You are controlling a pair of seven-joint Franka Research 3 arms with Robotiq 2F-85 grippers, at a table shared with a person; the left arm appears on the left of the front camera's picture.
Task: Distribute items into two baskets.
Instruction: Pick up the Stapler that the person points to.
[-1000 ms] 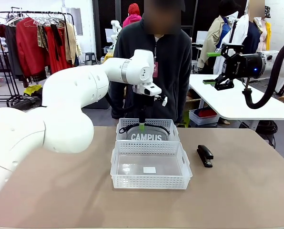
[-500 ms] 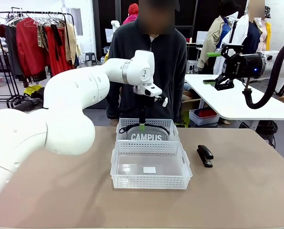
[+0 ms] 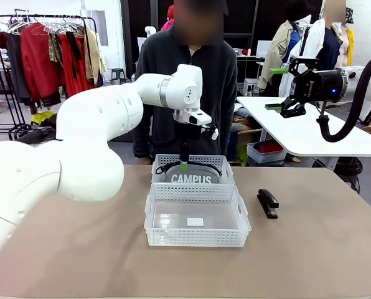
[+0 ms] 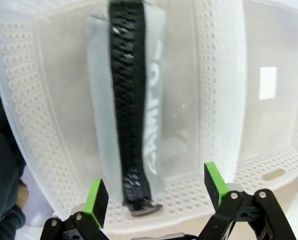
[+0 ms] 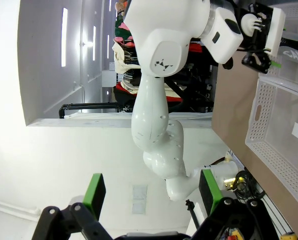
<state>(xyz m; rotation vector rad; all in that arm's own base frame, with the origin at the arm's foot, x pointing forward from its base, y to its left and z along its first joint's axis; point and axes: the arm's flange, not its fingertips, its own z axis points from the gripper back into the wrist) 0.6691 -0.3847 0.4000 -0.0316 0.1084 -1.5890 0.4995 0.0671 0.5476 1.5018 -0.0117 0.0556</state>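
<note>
The grey CAMPUS pouch (image 3: 192, 177) lies in the far basket (image 3: 210, 159), with the left gripper (image 3: 185, 164) spread wide just above it. The near basket (image 3: 197, 237) sits just in front. The black stapler (image 3: 267, 203) lies on the table (image 3: 310, 249) beside it. The right gripper (image 3: 276, 88) hangs high, fingers wide.

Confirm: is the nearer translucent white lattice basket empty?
Empty. The nearer basket holds just a small white sticker; the grey CAMPUS pouch lies in the farther basket.
</note>
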